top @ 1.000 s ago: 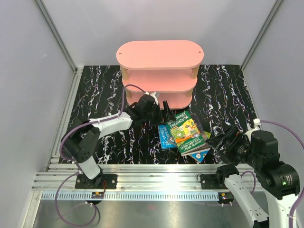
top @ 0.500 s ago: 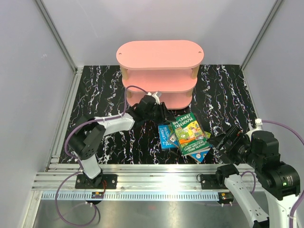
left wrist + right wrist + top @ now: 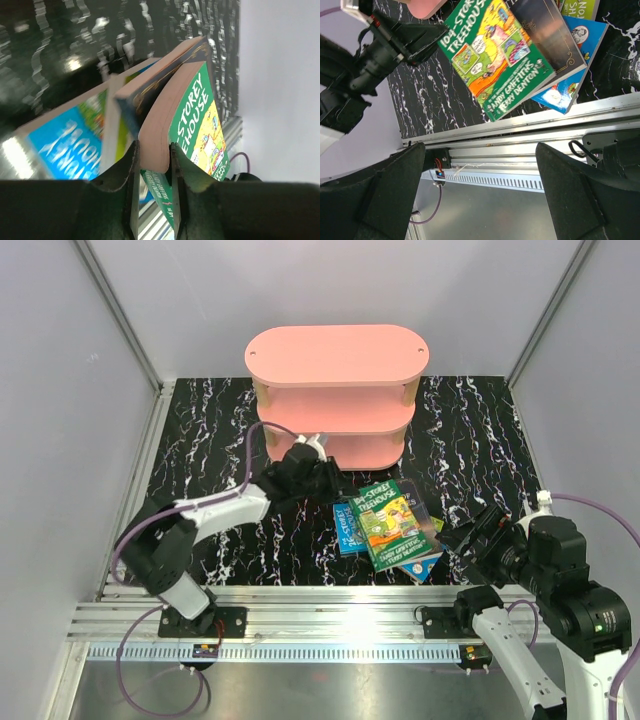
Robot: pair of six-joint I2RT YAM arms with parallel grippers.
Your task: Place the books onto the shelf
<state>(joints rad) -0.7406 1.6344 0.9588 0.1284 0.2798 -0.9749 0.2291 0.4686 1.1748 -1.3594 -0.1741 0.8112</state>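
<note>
1. No book shows on the shelf (image 3: 337, 355); all the books (image 3: 385, 525) lie piled on the table (image 3: 200, 440) just before it.
2. Left gripper (image 3: 152, 165) pinches the green book (image 3: 200, 125) by its page edge.
3. Right gripper (image 3: 480, 200) gapes wide, empty.
4. All the shelving is left to do.

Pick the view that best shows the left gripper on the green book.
Left wrist: the left gripper pinches the page edge of the green book. The top view shows them meeting at a corner; the right wrist shows the cover, not the pinch.
</note>
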